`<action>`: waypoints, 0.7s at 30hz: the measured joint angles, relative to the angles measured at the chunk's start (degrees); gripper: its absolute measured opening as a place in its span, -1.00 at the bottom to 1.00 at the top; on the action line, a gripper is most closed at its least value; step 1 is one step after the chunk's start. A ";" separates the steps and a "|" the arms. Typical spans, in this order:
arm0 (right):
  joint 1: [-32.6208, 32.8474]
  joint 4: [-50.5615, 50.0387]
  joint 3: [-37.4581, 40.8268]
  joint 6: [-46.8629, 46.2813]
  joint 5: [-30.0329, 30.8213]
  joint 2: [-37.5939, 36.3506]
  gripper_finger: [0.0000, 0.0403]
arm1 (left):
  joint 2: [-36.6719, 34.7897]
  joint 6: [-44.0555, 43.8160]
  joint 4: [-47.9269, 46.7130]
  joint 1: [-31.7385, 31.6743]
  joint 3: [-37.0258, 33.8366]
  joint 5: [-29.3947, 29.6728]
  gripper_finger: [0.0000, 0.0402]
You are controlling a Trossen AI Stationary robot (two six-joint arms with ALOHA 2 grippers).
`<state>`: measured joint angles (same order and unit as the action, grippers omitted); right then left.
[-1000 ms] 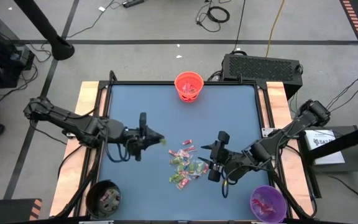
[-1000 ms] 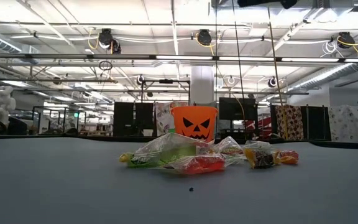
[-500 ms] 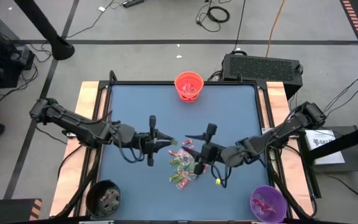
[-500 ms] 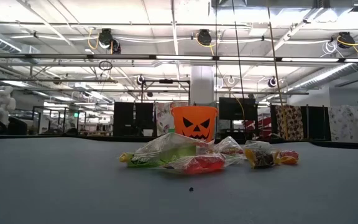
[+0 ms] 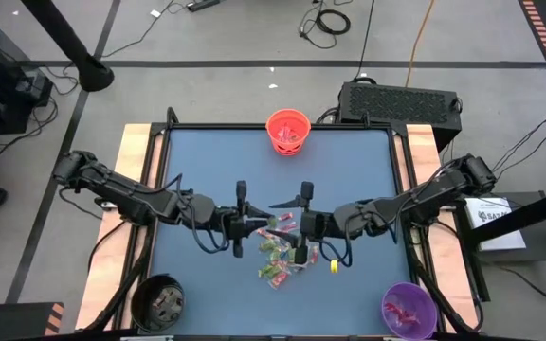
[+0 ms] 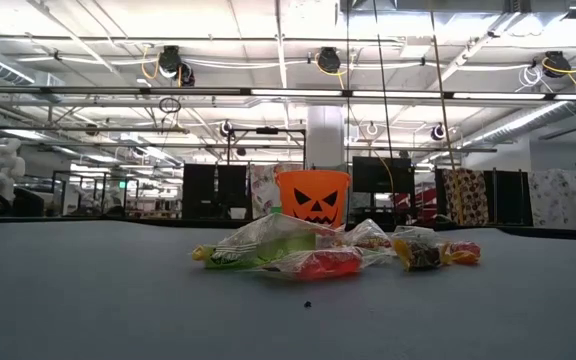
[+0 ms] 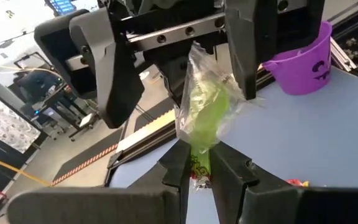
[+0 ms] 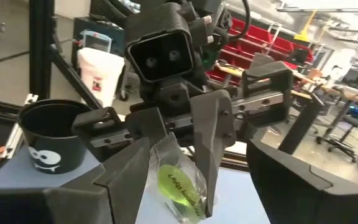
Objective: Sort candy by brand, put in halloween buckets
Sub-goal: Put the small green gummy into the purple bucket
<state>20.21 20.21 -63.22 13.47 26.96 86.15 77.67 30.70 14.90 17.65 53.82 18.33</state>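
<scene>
Pinching a green-wrapped candy [image 7: 205, 109] above the worktop [image 5: 349, 161] pile, left tool [image 5: 254, 225] meets right tool [image 5: 303, 227], whose fingers stand spread around it. Orange bucket [image 5: 288, 132] far edge.

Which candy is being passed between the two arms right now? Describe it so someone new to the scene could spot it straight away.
Start at the blue table and find the candy pile near its middle, between the two arms. Just above the pile's left edge the left hand meets the right hand, which is open. Pinched in the left hand is a green candy in a clear wrapper, the only one lifted off the table.
</scene>
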 joint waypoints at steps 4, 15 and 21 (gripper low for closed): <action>0.00 -0.70 0.00 0.13 -0.06 0.00 0.21 | 0.00 0.00 0.14 0.00 0.00 0.00 -0.73; 0.04 -1.53 0.00 0.68 -0.33 0.00 -0.43 | 0.00 -0.01 -0.44 -0.04 0.00 0.20 -0.73; 0.04 -1.75 0.00 0.70 -0.24 0.00 -0.67 | 0.00 -0.35 -0.66 -0.04 0.00 0.31 -0.73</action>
<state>20.25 18.46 -63.22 14.17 26.72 86.15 77.67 30.35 14.24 17.61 53.82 18.64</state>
